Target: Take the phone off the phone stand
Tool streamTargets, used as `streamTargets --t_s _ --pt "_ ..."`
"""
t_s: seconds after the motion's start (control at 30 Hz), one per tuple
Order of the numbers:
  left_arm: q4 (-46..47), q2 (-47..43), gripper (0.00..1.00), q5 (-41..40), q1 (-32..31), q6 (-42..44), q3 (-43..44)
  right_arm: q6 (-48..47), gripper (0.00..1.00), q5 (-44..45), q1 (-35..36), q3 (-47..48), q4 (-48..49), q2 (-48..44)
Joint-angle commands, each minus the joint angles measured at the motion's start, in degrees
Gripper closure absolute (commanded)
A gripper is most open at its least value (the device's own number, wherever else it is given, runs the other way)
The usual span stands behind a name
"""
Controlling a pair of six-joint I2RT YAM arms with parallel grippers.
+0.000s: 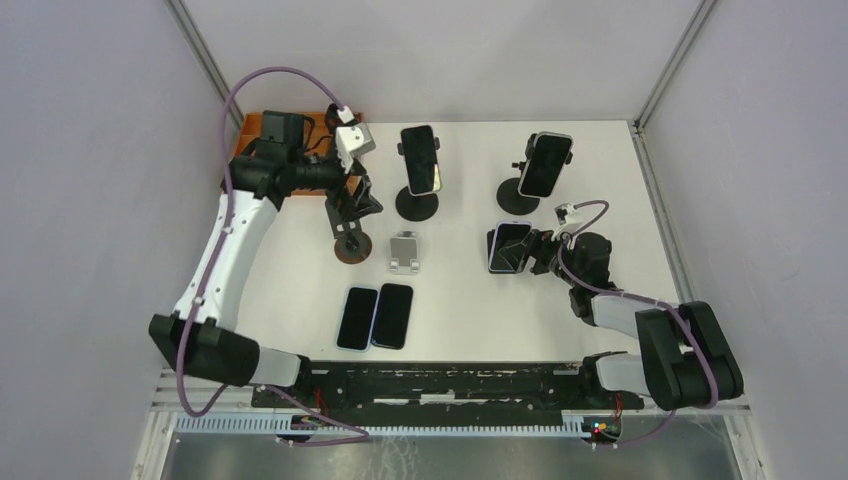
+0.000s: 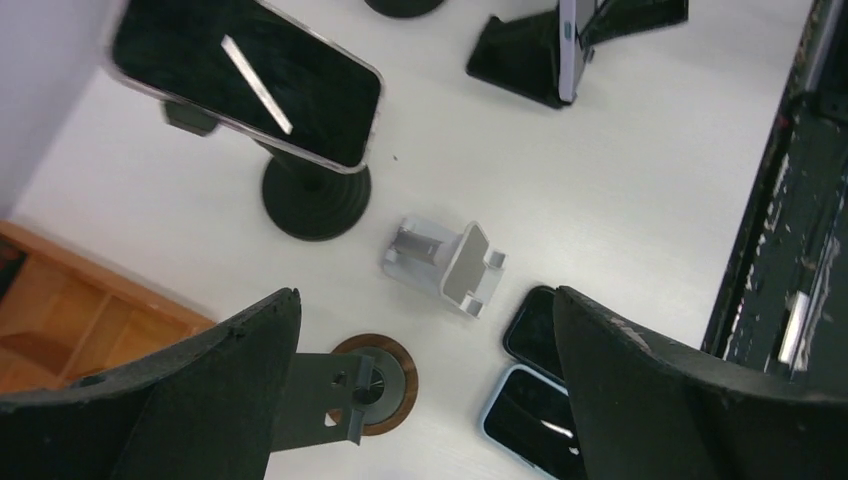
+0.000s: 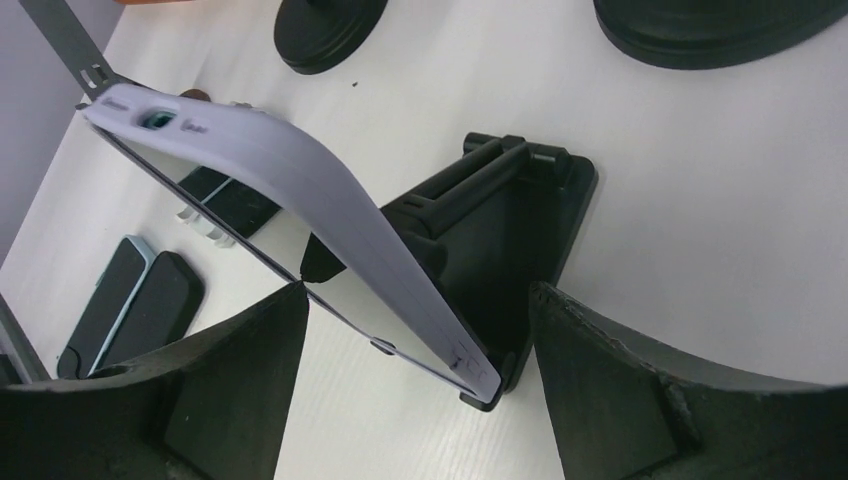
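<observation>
Lavender-cased phone [image 3: 330,220] leans on its black folding stand [image 3: 520,200], with the right pincer [image 3: 418,300] spread wide either side of it. A lopsided squeeze could drag the light stand along or tip the phone onto the white bench [image 3: 720,200].

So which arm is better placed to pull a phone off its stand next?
Right. The right gripper, open, straddles the lilac-cased phone on the black folding stand; the left gripper hangs open over an empty round stand.
</observation>
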Motion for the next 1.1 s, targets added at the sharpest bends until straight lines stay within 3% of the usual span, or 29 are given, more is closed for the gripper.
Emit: streamTargets --t_s 0.0,0.13,0.3,0.5,0.7,0.97,1.07 --pt "10.9 -9.0 0.00 -5.2 0.1 -15.9 -1.6 1.5 0.14 -2.3 0.5 -0.5 12.0 2.3" --pt "11.1 -10.9 0.00 -9.7 0.1 -19.3 -1.9 1.1 0.17 -3.0 1.5 -0.4 14.1 4.9" --pt "1.6 -8.1 0.00 -7.8 0.0 -14.7 0.1 1.7 0.23 -2.2 3.9 -1.5 17.1 6.5" --pt "-1.0 -9.6 0.00 -7.4 0.0 -15.9 -5.9 3.2 0.44 0.7 6.2 -3.2 16.7 5.9" --pt "-1.2 -14.8 0.00 -3.2 0.0 -12.3 -14.8 3.3 0.57 2.9 7.8 -4.8 17.1 4.3" --pt "-1.4 -18.9 0.00 0.7 0.0 -7.2 -18.9 2.7 0.93 2.2 11.4 -2.0 12.5 0.4" --pt "-2.8 -19.4 0.00 1.8 0.0 -4.7 -19.4 3.3 1.00 0.4 13.1 -0.9 9.8 -2.8"
